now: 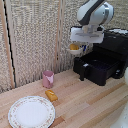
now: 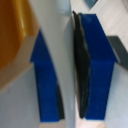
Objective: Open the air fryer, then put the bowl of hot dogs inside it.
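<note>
The black air fryer (image 1: 114, 50) stands at the exterior view's right with its drawer (image 1: 96, 68) pulled out and the inside showing dark. The handle (image 1: 81, 76) sticks out from the drawer's front. My gripper (image 1: 78, 47) hangs in the air just above and to the left of the open drawer, shut on the rim of the small white bowl (image 1: 74, 48). Yellow-orange hot dogs (image 1: 74, 46) lie inside it. In the wrist view the blue fingertips (image 2: 97, 60) pinch the white bowl wall (image 2: 50, 20), with the hot dogs (image 2: 11, 30) beside them.
On the wooden table a pink cup (image 1: 48, 78) stands near the woven wall. A loose yellow food piece (image 1: 51, 95) lies in front of it. A floral-rimmed plate (image 1: 31, 111) sits at the near left.
</note>
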